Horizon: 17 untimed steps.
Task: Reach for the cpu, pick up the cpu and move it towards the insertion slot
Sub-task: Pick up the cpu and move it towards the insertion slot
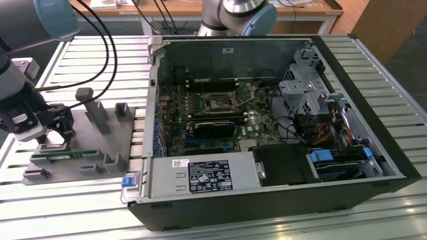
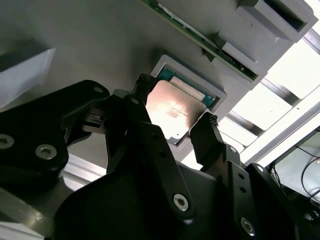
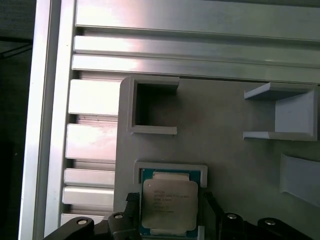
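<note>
Cpu [image 3: 169, 205], a flat square chip with a dull silvery metal lid on a green board, lies in a pale-rimmed square nest of the matte grey plastic tray [image 1: 80, 145] at the exterior view's lower left. The black gripper [image 2: 175, 102] straddles it, jaws parted just wider than the chip, grasping nothing.

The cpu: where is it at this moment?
The cpu sits in its square pocket on the grey fixture plate, at the exterior view's left, outside the computer case, right under the gripper.
</note>
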Available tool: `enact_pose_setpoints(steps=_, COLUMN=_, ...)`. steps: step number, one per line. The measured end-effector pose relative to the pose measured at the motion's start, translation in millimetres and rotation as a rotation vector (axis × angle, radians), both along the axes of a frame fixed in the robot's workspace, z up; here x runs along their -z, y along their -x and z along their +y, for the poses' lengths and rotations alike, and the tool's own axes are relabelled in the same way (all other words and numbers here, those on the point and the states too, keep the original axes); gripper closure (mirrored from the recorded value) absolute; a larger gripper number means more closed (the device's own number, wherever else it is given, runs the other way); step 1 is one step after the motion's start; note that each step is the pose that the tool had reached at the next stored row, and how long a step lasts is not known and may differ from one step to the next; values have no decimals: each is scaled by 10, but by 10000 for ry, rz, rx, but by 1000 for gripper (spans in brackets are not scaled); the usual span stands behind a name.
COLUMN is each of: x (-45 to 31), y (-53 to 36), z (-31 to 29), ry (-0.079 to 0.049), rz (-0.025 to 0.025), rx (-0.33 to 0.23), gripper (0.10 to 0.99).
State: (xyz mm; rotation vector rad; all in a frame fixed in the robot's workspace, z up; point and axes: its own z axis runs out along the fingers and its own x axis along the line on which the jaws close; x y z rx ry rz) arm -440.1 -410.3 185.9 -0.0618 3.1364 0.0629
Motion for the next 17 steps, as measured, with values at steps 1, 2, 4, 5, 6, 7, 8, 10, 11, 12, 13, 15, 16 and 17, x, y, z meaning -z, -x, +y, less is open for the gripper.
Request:
enact_pose_setpoints(steps=1, x=4, y=3, z=2, ry=0, rz=-1, rx=-1, gripper=475)
enact_pose_setpoints(steps=2, x=7, y=7, z=4, ry=-1, rz=-2, rx=0, gripper=475)
enact_pose_setpoints(steps=4, x=9, y=17, z=8, ry=0, rz=1, rx=0, gripper=475)
enact_pose_setpoints(steps=5, x=10, y=22, z=9, ry=0, rz=1, rx=0, gripper=475)
enact_pose_setpoints(steps=6, x=10, y=25, z=12, ry=0, rz=0, rx=0, gripper=475)
enact_pose_setpoints(steps=7, x=12, y=27, z=16, ry=0, rz=0, rx=0, gripper=475)
enact_pose_setpoints(steps=8, x=13, y=27, z=18, ry=0, rz=0, rx=-1, gripper=475)
enact_pose_setpoints(steps=10, x=14, y=28, z=21, ry=2, rz=2, rx=-1, gripper=486)
enact_pose_setpoints(steps=11, x=14, y=28, z=21, ry=1, rz=2, rx=-2, gripper=549)
enact_pose_setpoints(steps=12, x=15, y=29, z=22, ry=1, rz=2, rx=0, gripper=549)
enact_pose_setpoints(steps=13, x=15, y=28, z=23, ry=1, rz=1, rx=0, gripper=549)
enact_pose_setpoints(steps=15, x=16, y=28, z=23, ry=1, rz=1, rx=0, gripper=549)
enact_pose_setpoints(steps=16, x=16, y=28, z=23, ry=0, rz=1, rx=0, gripper=549)
enact_pose_setpoints(steps=17, x=15, y=28, z=23, ry=0, rz=-1, rx=0, gripper=549)
